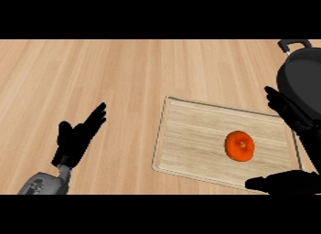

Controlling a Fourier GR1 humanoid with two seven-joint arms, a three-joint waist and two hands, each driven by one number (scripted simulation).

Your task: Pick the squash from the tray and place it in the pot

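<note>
We see the squash (239, 146) on the tray (189, 137), right hand (291, 114) spread open around it; left hand (78, 135) open at lower left; pot (311, 77) upper right.

One view only, from the robot's head, looking steeply down and forward at the desk (88, 68), fairly close above it.

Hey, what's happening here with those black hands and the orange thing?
A robot is about to move the round orange squash, which lies untouched on the pale wooden tray, into the big dark pot at the right edge. The right robot hand is open around the tray's right side, fingers near the pot and thumb below the squash, holding nothing yet. The left robot hand rests open over the wooden counter at the left.
</note>
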